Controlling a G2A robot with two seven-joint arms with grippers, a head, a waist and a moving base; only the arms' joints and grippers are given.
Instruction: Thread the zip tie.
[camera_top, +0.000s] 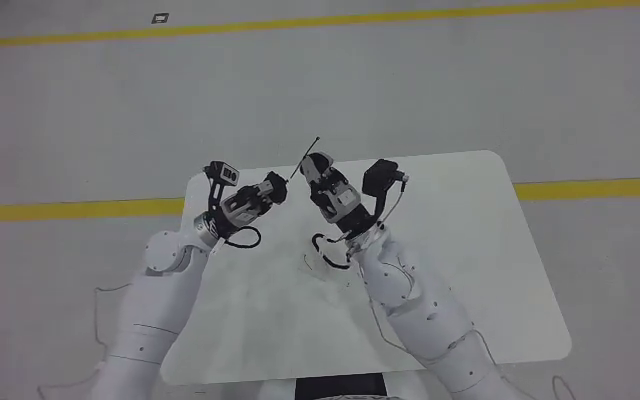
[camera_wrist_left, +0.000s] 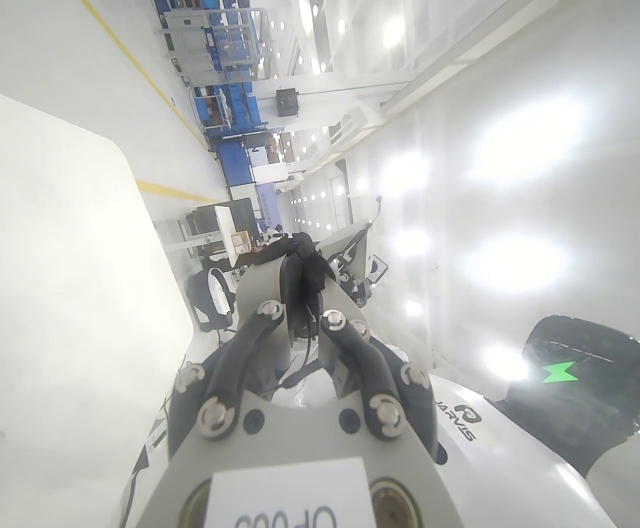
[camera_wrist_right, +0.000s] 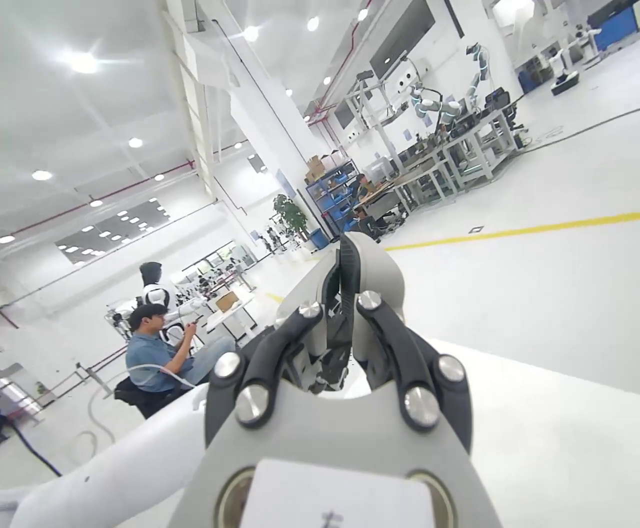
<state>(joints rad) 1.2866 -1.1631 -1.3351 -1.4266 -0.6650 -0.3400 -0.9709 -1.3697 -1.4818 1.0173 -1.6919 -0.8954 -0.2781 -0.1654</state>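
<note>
From the top view I have both arms raised over the white table (camera_top: 480, 260), wrists turned in so the fingertips nearly meet. The zip tie (camera_top: 305, 157) reads as a thin black line. Its long axis runs on a diagonal from the left gripper (camera_top: 278, 186) away from the robot and toward its right, passing just beside the right gripper (camera_top: 308, 165). The free tail pokes out beyond both. The right gripper sits nearer that tail and the left one nearer the other end.

In the left wrist view, the left gripper (camera_wrist_left: 300, 255) has its fingers pressed together, and a short black strip (camera_wrist_left: 272, 250) that I take for the tie sticks out at the tips. So I judge it clamped on the tie.

In the right wrist view, the right gripper (camera_wrist_right: 345, 252) has its pads closed flat against each other. I cannot tell whether the tie lies between them.
</note>
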